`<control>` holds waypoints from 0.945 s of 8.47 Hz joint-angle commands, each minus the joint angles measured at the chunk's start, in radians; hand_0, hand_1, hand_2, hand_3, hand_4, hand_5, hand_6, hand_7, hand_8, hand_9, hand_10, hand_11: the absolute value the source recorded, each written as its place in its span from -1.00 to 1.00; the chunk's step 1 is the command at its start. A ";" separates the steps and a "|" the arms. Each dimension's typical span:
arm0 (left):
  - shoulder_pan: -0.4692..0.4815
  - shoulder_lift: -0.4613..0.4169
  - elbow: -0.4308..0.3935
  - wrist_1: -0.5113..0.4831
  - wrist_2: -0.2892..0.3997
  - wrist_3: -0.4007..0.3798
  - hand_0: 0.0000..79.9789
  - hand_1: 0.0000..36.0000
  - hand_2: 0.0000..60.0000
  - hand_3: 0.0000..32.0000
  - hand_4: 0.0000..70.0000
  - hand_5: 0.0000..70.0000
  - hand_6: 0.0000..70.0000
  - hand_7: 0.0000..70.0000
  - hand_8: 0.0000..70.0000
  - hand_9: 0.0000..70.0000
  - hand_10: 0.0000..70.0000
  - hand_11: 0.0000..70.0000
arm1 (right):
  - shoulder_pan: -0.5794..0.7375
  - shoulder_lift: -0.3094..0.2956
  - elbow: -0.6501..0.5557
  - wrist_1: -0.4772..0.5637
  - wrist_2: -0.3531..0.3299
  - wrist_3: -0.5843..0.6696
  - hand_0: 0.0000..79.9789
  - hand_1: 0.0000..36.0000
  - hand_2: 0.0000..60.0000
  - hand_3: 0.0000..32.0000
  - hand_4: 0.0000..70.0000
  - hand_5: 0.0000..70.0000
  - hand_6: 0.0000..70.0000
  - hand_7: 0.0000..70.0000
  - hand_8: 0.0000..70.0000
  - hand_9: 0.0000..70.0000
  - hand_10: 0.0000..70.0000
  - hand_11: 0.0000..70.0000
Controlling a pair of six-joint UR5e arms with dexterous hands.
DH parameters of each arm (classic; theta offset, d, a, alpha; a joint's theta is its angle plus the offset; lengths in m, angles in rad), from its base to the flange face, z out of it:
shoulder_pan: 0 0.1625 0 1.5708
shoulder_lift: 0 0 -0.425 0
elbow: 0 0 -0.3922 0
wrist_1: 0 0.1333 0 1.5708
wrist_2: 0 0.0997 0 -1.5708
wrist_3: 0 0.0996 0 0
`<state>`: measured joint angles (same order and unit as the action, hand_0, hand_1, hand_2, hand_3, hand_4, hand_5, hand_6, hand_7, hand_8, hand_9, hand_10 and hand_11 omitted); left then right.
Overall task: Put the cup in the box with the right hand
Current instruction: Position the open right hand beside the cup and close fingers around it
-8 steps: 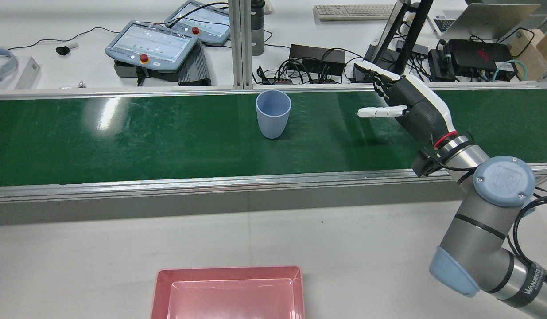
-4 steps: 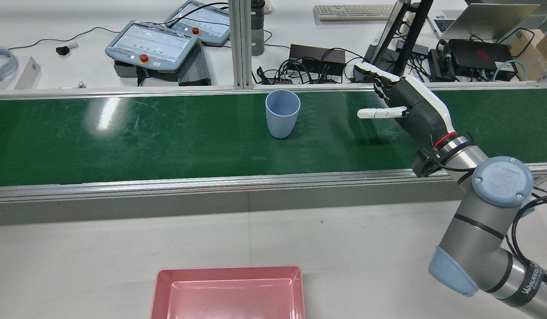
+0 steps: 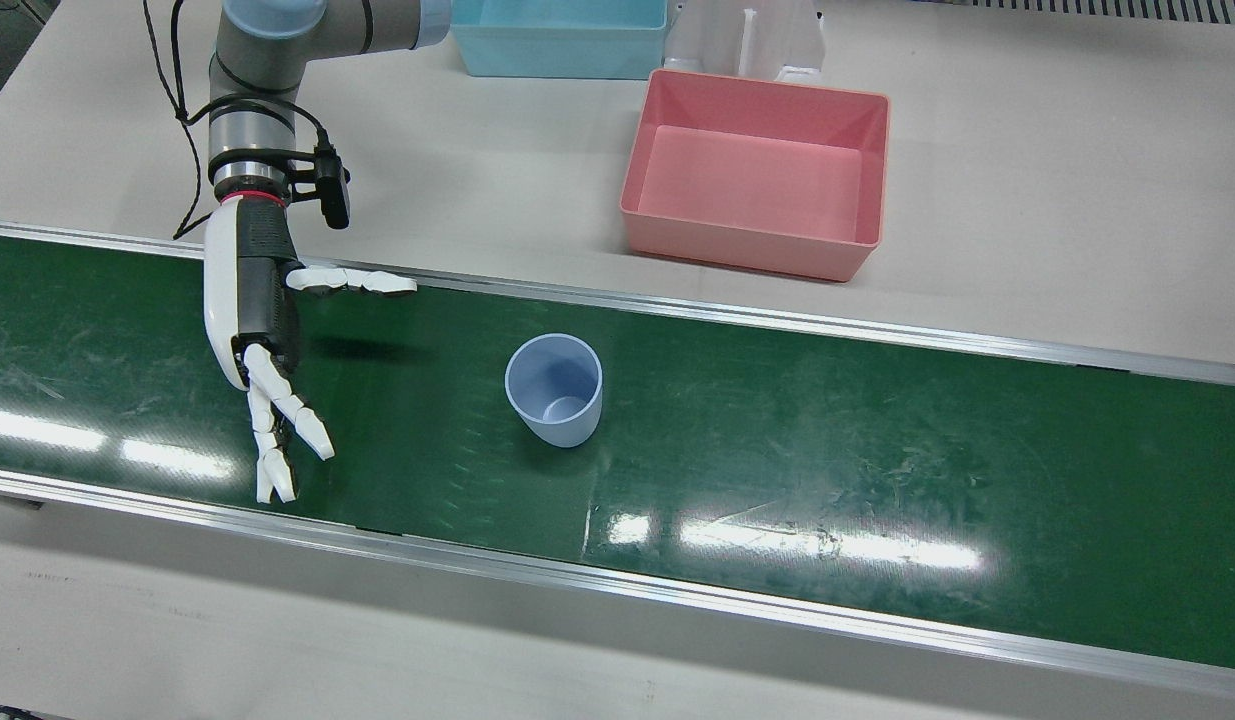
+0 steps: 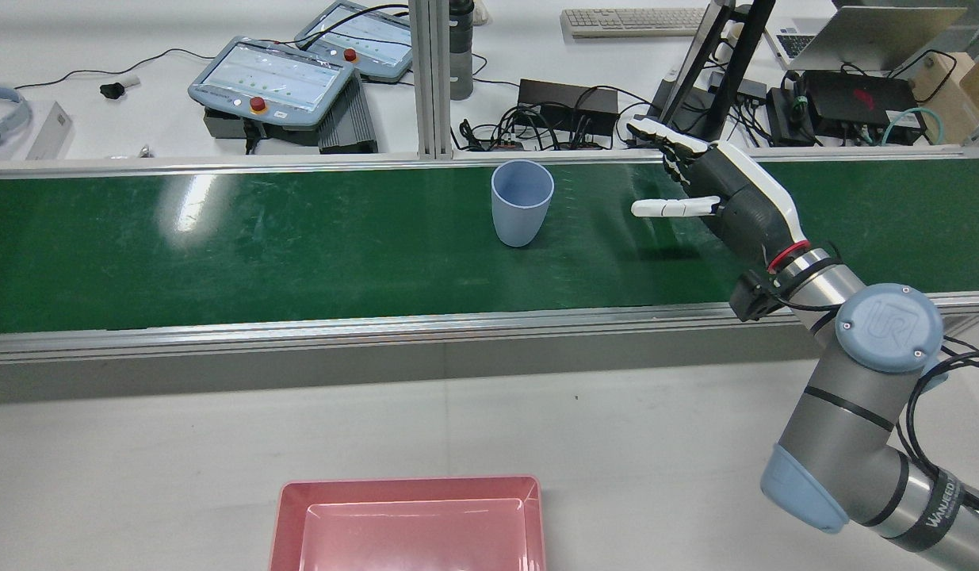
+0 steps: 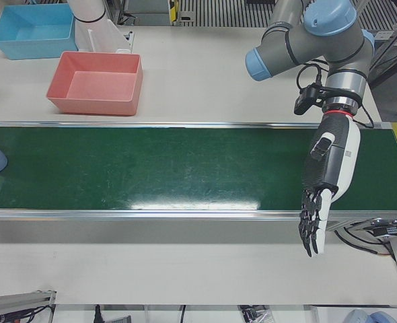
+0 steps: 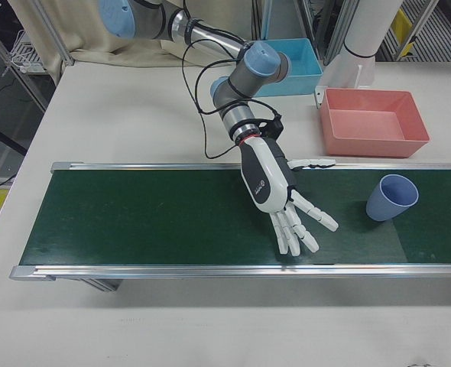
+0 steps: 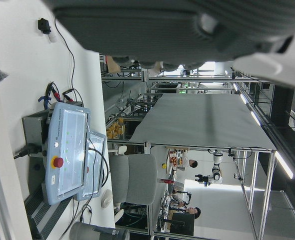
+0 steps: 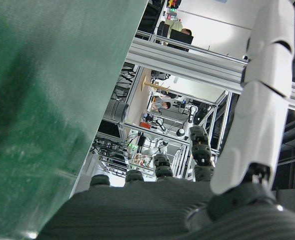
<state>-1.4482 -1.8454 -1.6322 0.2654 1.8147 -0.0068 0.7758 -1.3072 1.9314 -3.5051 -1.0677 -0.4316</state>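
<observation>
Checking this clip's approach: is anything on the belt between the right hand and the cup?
Nothing visible. Only bare green belt lies between the open right hand and the upright blue cup, which stands apart from it.

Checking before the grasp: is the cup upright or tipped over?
Upright. The cup stands on its base on the belt, its open mouth facing up.
</observation>
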 commanded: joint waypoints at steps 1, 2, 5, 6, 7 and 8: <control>0.000 0.000 0.000 0.000 0.000 0.001 -1.00 -1.00 -1.00 -1.00 -1.00 -1.00 -1.00 -1.00 -1.00 -1.00 -1.00 -1.00 | -0.007 0.032 -0.025 0.000 0.000 -0.001 0.26 0.14 -0.74 -1.00 -1.00 -0.86 -0.88 -0.63 -1.00 -0.91 -1.00 -1.00; 0.000 0.000 0.000 0.000 0.000 0.001 -1.00 -1.00 -1.00 -1.00 -1.00 -1.00 -1.00 -1.00 -1.00 -1.00 -1.00 -1.00 | -0.007 0.032 -0.025 0.000 0.000 -0.001 0.26 0.14 -0.74 -1.00 -1.00 -0.86 -0.89 -0.65 -1.00 -0.92 -1.00 -1.00; 0.000 0.000 0.000 0.000 0.000 0.001 -1.00 -1.00 -1.00 -1.00 -1.00 -1.00 -1.00 -1.00 -1.00 -1.00 -1.00 -1.00 | -0.019 0.034 -0.026 0.000 0.002 -0.003 0.26 0.14 -0.74 -1.00 -1.00 -0.86 -0.89 -0.65 -1.00 -0.92 -1.00 -1.00; 0.000 0.000 -0.001 0.000 0.000 0.001 -1.00 -1.00 -1.00 -1.00 -1.00 -1.00 -1.00 -1.00 -1.00 -1.00 -1.00 -1.00 | -0.026 0.039 -0.026 0.000 0.000 -0.012 0.26 0.14 -0.75 -1.00 -1.00 -0.86 -0.89 -0.65 -1.00 -0.91 -1.00 -1.00; 0.000 0.000 0.000 0.000 0.000 0.001 -1.00 -1.00 -1.00 -1.00 -1.00 -1.00 -1.00 -1.00 -1.00 -1.00 -1.00 -1.00 | -0.033 0.052 -0.032 0.000 0.000 -0.018 0.26 0.14 -0.74 -1.00 -1.00 -0.86 -0.88 -0.63 -1.00 -0.91 -1.00 -1.00; -0.001 0.000 0.000 0.000 0.000 0.001 -1.00 -1.00 -1.00 -1.00 -1.00 -1.00 -1.00 -1.00 -1.00 -1.00 -1.00 -1.00 | -0.035 0.060 -0.035 0.000 0.000 -0.018 0.26 0.14 -0.74 -1.00 -1.00 -0.86 -0.88 -0.63 -1.00 -0.91 -1.00 -1.00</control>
<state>-1.4481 -1.8454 -1.6327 0.2654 1.8147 -0.0061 0.7505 -1.2657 1.9031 -3.5052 -1.0673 -0.4424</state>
